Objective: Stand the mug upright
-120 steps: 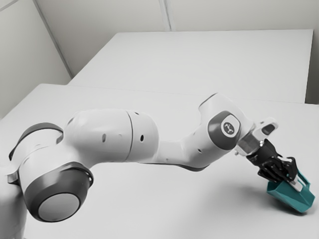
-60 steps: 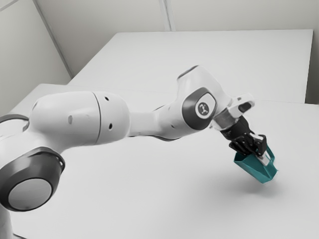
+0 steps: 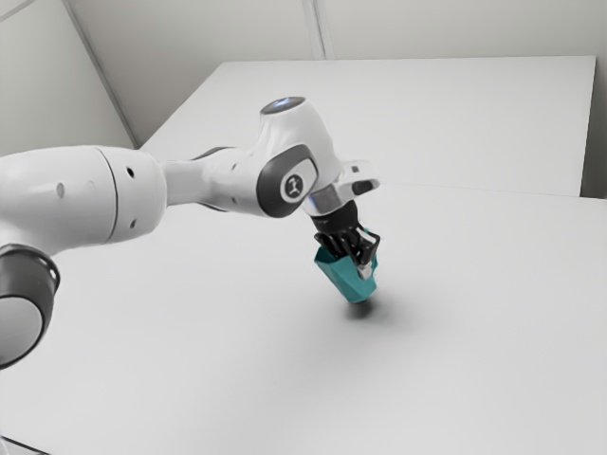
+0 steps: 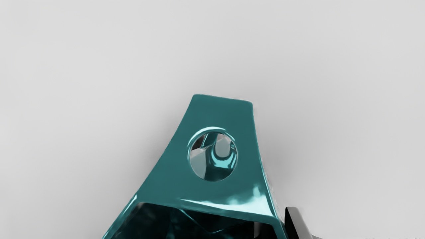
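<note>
From the exterior view's left, one white arm (image 3: 85,194) was stretched across the table (image 3: 474,313), and one round badge (image 3: 295,185) was borne on a dark joint (the mark on it was too small to be read). Farther right, the one gripper (image 3: 354,262) was closed on the one teal mug (image 3: 347,277), which was held tilted low over the table, its wide end raised toward the exterior view's left. In the wrist view, one round hole (image 4: 213,156) was shown in the mug's wall, and one fingertip was seen just beside it.
</note>
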Controlling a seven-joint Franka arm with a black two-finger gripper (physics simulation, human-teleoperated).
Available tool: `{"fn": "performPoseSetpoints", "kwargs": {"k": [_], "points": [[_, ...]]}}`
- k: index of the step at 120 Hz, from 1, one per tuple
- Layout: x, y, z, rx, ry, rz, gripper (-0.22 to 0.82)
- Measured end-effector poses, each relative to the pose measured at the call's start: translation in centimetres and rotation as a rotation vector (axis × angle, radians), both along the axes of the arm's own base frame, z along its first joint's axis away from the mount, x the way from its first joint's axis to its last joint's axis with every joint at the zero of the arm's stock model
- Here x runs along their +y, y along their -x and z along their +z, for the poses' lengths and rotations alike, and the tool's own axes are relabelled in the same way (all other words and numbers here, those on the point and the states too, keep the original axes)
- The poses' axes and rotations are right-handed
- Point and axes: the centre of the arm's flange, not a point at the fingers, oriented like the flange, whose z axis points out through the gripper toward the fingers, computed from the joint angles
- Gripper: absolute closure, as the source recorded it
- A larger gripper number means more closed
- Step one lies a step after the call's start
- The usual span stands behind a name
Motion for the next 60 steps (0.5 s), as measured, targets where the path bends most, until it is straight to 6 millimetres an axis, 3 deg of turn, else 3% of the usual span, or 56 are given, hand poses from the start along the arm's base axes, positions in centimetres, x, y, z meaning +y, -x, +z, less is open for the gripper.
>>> {"fn": "performPoseSetpoints", "kwargs": {"k": [29, 60], "points": [[6.8, -1.2, -0.8, 0.021, -0.205, 0.006, 0.77], [10.9, -2.2, -2.4, 0.046, -0.310, 0.026, 0.78]]}}
